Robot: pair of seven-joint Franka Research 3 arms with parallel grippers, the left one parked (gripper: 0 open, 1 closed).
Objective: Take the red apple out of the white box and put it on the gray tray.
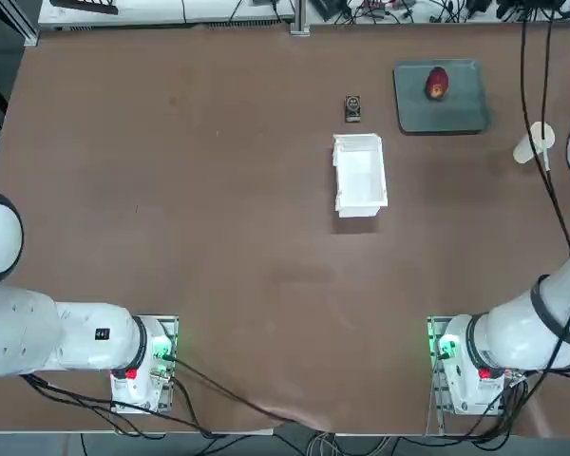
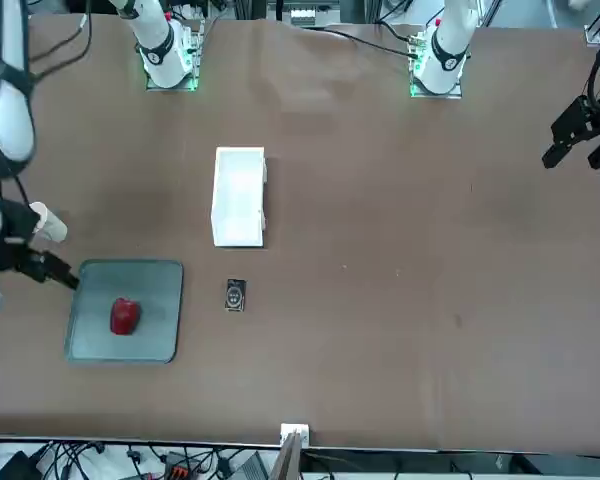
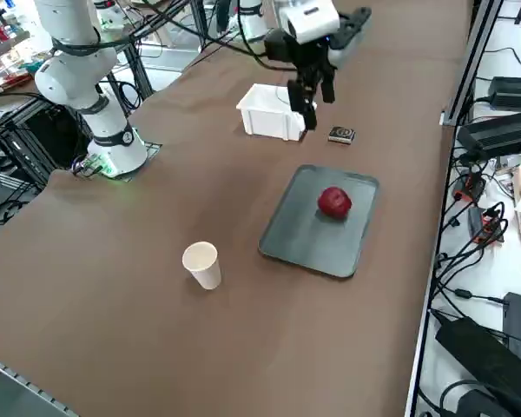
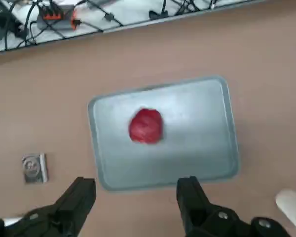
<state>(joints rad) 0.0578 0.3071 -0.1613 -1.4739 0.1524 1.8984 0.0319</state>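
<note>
The apple (image 3: 334,201) lies alone on the tray (image 3: 308,239), well clear of the empty box (image 3: 267,114), so the placing looks done. The right gripper (image 3: 309,97) hangs high above, fingers (image 4: 79,197) apart and empty, leaving the fruit free.

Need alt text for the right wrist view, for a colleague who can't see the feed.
The red apple sits alone on the gray tray on the brown table, seen from above. The open, empty right gripper hangs above the tray's near edge; a small black object lies beside the tray.
</note>
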